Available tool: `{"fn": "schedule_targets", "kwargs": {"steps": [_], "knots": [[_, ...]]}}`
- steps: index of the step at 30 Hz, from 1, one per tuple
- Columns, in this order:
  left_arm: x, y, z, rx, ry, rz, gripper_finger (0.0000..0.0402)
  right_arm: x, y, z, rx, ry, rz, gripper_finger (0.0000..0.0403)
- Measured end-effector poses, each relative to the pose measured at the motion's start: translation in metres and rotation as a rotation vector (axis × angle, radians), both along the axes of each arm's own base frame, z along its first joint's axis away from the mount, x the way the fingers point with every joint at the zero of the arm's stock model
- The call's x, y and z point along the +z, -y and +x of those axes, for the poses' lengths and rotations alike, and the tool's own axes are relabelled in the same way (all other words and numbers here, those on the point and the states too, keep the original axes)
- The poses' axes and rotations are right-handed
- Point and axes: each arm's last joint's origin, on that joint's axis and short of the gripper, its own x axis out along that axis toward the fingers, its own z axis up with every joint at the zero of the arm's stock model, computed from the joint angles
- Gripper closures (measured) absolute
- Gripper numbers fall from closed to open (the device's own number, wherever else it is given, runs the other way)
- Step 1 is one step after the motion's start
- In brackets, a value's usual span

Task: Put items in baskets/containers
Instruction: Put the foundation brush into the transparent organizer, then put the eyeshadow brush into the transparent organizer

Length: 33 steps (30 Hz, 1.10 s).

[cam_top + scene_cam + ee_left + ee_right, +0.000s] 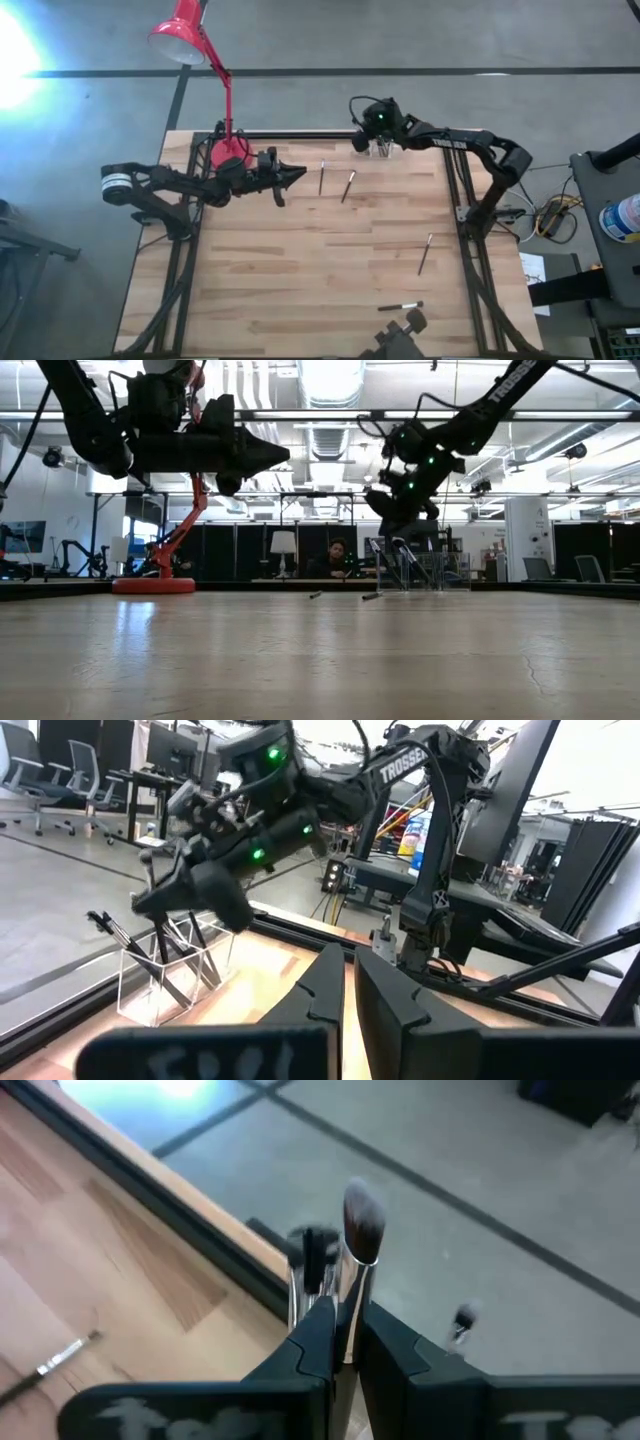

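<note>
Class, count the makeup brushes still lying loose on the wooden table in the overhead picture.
4: two brushes side by side at the far middle, one on the right, one at the near edge. Others already in the organiser aren't counted.

My right claw (345,1342) is pinching a silver-ferruled brush (358,1250) upright above the clear organiser (172,982) at the table's far edge, where several brushes are leaning. Four more brushes (347,186) are lying scattered across the wood.
</note>
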Motion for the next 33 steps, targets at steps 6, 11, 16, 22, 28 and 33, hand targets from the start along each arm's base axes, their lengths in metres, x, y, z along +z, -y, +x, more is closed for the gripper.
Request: {"fn": "schedule_targets", "kwargs": {"steps": [6, 11, 16, 22, 28, 33], "knots": [[-0.001, 0.000, 0.000, 0.000, -0.005, 0.000, 0.0381, -0.006, 0.004, 0.004, 0.001, -0.027, 0.041, 0.0377], [-0.001, 0.000, 0.000, 0.002, -0.013, 0.009, 0.0381, -0.003, 0.003, 0.003, -0.011, -0.063, 0.084, 0.0359], [-0.002, 0.000, 0.000, 0.002, -0.016, 0.007, 0.0381, -0.001, 0.004, 0.003, -0.018, -0.061, 0.092, 0.0336], [-0.003, 0.000, 0.000, 0.004, -0.028, 0.004, 0.0381, -0.002, 0.003, 0.002, -0.028, -0.062, 0.108, 0.0329], [-0.003, -0.001, 0.000, 0.006, -0.029, 0.003, 0.0381, 0.007, -0.004, -0.001, -0.005, -0.089, 0.101, 0.0363], [-0.005, -0.001, 0.000, 0.009, -0.051, 0.007, 0.0381, 0.026, -0.030, -0.003, 0.019, -0.071, 0.054, 0.0392]]}}
